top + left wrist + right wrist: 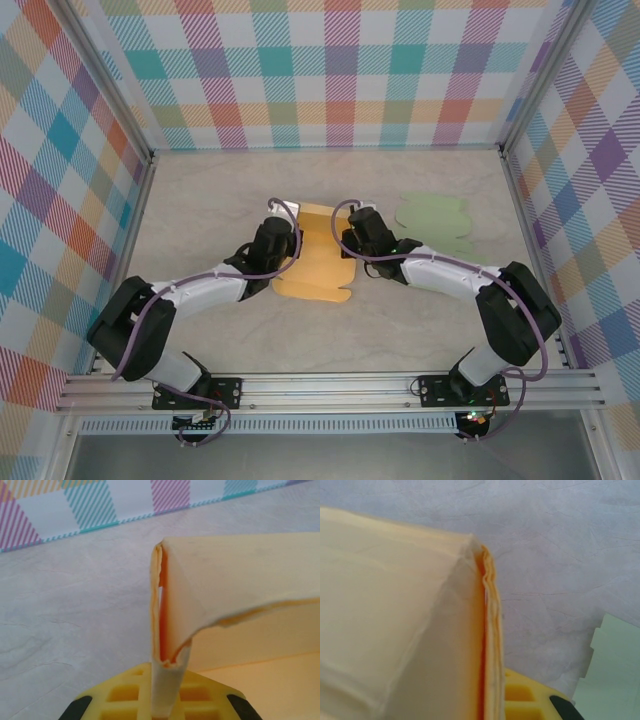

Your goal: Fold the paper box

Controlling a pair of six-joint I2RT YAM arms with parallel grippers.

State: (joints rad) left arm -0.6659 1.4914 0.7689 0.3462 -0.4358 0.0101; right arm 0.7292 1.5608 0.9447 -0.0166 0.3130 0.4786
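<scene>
- We see the box [318, 262], an orange-yellow paper piece, on the table [200, 210] at its middle, between the two arms.
- The left end effector [292, 243] sits at the box's left edge and is closed on a raised fold of the paper there.
- From the left wrist we see that fold standing upright as a doubled edge. Its lower end is pinched in the yellow pads [125, 697], while the rest of the paper bends away to the right and down toward the table.
- The right end effector [348, 240] sits at the box's right edge, also closed on the paper.
- From the right wrist we see a layered, creased edge running down beside the yellow finger [520, 700], with the panel sloping off to the left.
- The near part of the box lies flat on the table, and its front edge is wavy.
- A pale green sheet [435, 225] lies flat on the table to the right of the box and apart from it, just beyond the right arm.
- Plaid walls [340, 70] close the table in on three sides.
</scene>
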